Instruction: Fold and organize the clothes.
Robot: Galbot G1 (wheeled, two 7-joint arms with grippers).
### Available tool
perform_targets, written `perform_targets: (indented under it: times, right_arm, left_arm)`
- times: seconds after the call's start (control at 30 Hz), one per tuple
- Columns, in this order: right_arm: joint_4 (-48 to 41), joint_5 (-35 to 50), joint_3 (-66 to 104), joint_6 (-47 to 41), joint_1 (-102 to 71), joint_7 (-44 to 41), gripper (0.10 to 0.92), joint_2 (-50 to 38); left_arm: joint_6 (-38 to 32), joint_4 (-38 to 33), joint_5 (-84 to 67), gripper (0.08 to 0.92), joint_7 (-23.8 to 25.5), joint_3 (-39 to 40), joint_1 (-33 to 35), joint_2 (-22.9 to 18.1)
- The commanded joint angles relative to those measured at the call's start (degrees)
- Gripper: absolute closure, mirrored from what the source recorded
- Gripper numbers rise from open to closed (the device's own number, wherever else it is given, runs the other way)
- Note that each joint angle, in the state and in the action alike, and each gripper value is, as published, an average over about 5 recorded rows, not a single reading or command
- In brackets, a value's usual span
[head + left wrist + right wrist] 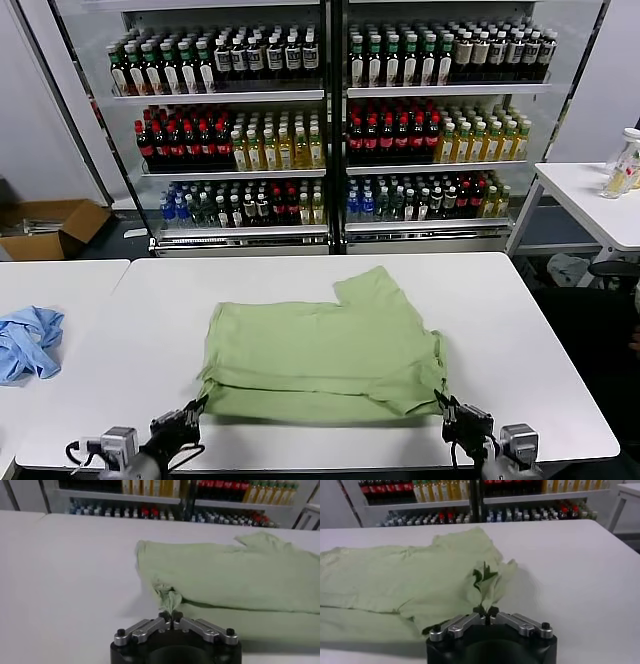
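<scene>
The light green shirt [320,350] lies folded across the middle of the white table [520,330], plain side up, one sleeve pointing to the back. My left gripper [197,408] is shut on the shirt's near left corner [167,600] at the table's front edge. My right gripper [443,404] is shut on the near right corner [485,587], which is pulled up into a bunched peak. The print and buttons are hidden.
A light blue garment [28,340] lies on the neighbouring white table [60,280] at the left. Glass-door coolers full of bottles [330,110] stand behind. Another white table [590,195] with a bottle stands at the back right. A cardboard box [50,225] lies on the floor at the left.
</scene>
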Motion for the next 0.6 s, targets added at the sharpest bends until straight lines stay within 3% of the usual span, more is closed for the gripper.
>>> perform_targets:
  times: [0.03,0.2,0.6]
  right_arm:
    - [3.0,-1.6,1.2,0.3,-4.8,0.0,0.894,-0.2]
    - [1.6,-4.1,1.0,-0.2,-4.8,0.8,0.835,-0.2]
    - [11.2,-3.9,7.5,-2.1,-2.9,-0.6,0.492,-1.3]
  left_arm:
    - [0.3,-4.0,3.5,0.914,0.2,-3.1,7.8,-0.1]
    - [0.3,-2.4,7.3,0.863,-0.3,-2.1,7.6,-1.1]
    - [0.2,-11.6,6.3,0.522,0.9,-7.0,4.3,-5.0]
